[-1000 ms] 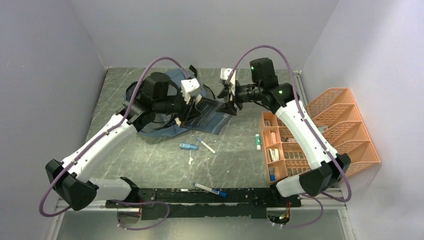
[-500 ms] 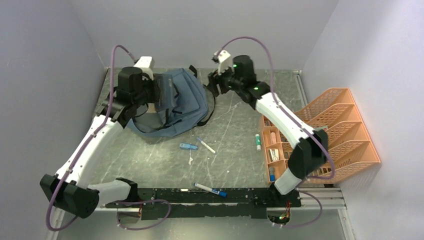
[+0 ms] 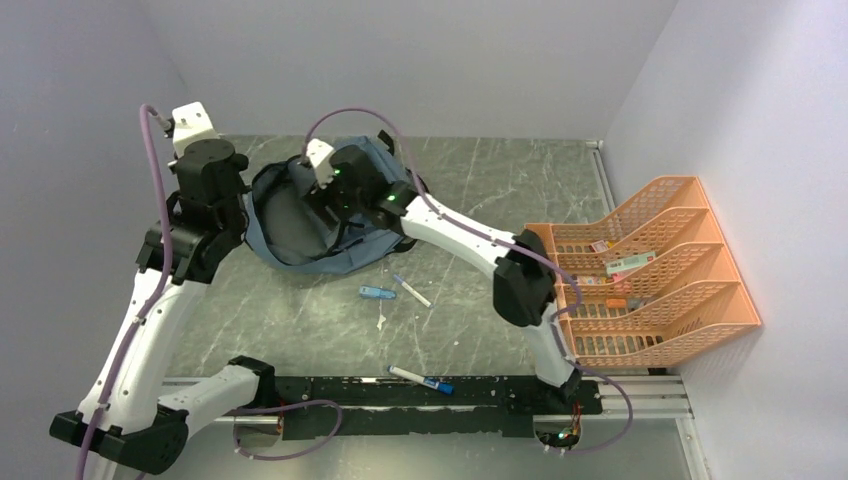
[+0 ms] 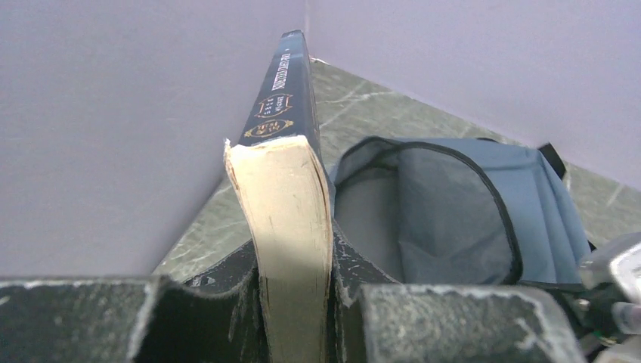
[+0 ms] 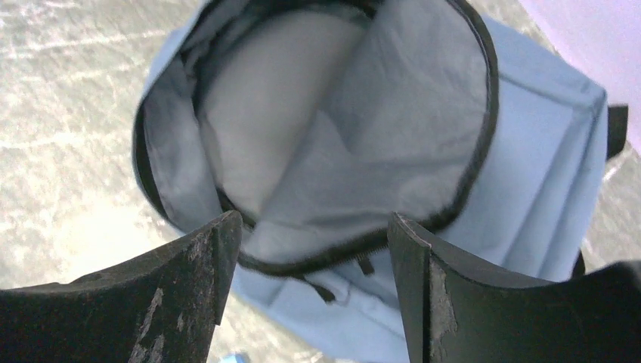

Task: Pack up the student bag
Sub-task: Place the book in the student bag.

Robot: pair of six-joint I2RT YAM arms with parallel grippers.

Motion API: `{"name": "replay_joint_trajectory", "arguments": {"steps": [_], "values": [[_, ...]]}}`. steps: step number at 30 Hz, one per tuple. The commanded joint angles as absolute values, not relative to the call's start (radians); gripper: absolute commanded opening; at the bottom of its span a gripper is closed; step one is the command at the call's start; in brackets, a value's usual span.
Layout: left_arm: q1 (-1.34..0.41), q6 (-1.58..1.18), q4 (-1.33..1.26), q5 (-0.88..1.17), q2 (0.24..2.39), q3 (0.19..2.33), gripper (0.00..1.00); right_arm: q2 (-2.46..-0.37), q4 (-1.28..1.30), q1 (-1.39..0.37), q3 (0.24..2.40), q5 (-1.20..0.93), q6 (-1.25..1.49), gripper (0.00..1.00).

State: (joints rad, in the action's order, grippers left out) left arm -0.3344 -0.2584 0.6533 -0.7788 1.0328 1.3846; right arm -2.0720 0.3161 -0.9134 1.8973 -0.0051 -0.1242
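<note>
Right arm: moved left from near the middle of the table (image 3: 480, 200) within the last second and now stretched over the student bag (image 3: 285, 220)
Left arm: drawn back from above the bag and raised at the far left, near the wall
Meaning for the task: the bag's mouth is judged to be getting readied for the book; nothing is seen packed inside yet
Student bag: laid on the far left part of the table, main zip undone, mouth gaping and pale lining exposed
Book (image 4: 287, 189): dark cover, yellowed page edges; held on edge, spine up, clear of the bag and beside its opening
Left tool (image 4: 298, 295): clamped on the book's lower end, one finger pressed on each cover
Right tool (image 5: 314, 227): fingers spread wide and widened over the last second, nothing held; hung just above the near rim of the mouth, contact with the fabric cannot be told
Loose pens (image 3: 412, 291): left on the table in front of the bag, untouched
</note>
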Motion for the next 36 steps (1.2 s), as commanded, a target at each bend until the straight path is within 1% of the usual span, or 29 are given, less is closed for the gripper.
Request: {"name": "replay_joint_trajectory", "arguments": {"steps": [1, 4, 7, 12, 16, 21, 24, 25, 26, 29, 33, 35, 36], "values": [[-0.334, -0.27, 0.616, -0.945, 1.012, 1.405, 0.05, -2.198, 0.341, -0.959, 2.062, 0.083, -0.154, 0.76], [-0.34, -0.279, 0.631, -0.972, 1.002, 1.411, 0.05, -2.307, 0.362, -1.001, 2.17, 0.168, -0.19, 0.78], [-0.353, -0.277, 0.636, -0.994, 0.997, 1.418, 0.05, -2.381, 0.317, -1.02, 2.215, 0.27, -0.227, 0.81], [-0.365, -0.272, 0.631, -0.997, 0.99, 1.41, 0.05, -2.476, 0.304, -1.03, 2.274, 0.31, -0.272, 0.86], [-0.367, -0.273, 0.627, -0.979, 0.988, 1.405, 0.05, -2.532, 0.271, -1.04, 2.281, 0.355, -0.327, 0.87], [-0.37, -0.283, 0.629, -0.95, 0.986, 1.398, 0.05, -2.609, 0.222, -1.052, 2.296, 0.489, -0.41, 0.87], [-0.371, -0.291, 0.628, -0.926, 0.986, 1.39, 0.05, -2.623, 0.175, -1.054, 2.283, 0.559, -0.445, 0.84], [-0.371, -0.292, 0.626, -0.919, 0.986, 1.388, 0.05, -2.623, 0.159, -1.055, 2.275, 0.582, -0.456, 0.82], [-0.371, -0.294, 0.625, -0.911, 0.986, 1.385, 0.05, -2.622, 0.143, -1.055, 2.268, 0.601, -0.466, 0.78], [-0.371, -0.298, 0.621, -0.892, 0.986, 1.377, 0.05, -2.603, 0.099, -1.053, 2.233, 0.641, -0.48, 0.53], [-0.371, -0.332, 0.625, -0.852, 0.985, 1.35, 0.05, -2.529, 0.041, -1.051, 2.156, 0.616, -0.442, 0.28], [-0.371, -0.362, 0.628, -0.819, 0.985, 1.325, 0.05, -2.494, 0.045, -1.046, 2.138, 0.59, -0.405, 0.06], [-0.371, -0.382, 0.631, -0.805, 0.985, 1.312, 0.05, -2.477, 0.05, -1.038, 2.134, 0.583, -0.375, 0.0]]}}
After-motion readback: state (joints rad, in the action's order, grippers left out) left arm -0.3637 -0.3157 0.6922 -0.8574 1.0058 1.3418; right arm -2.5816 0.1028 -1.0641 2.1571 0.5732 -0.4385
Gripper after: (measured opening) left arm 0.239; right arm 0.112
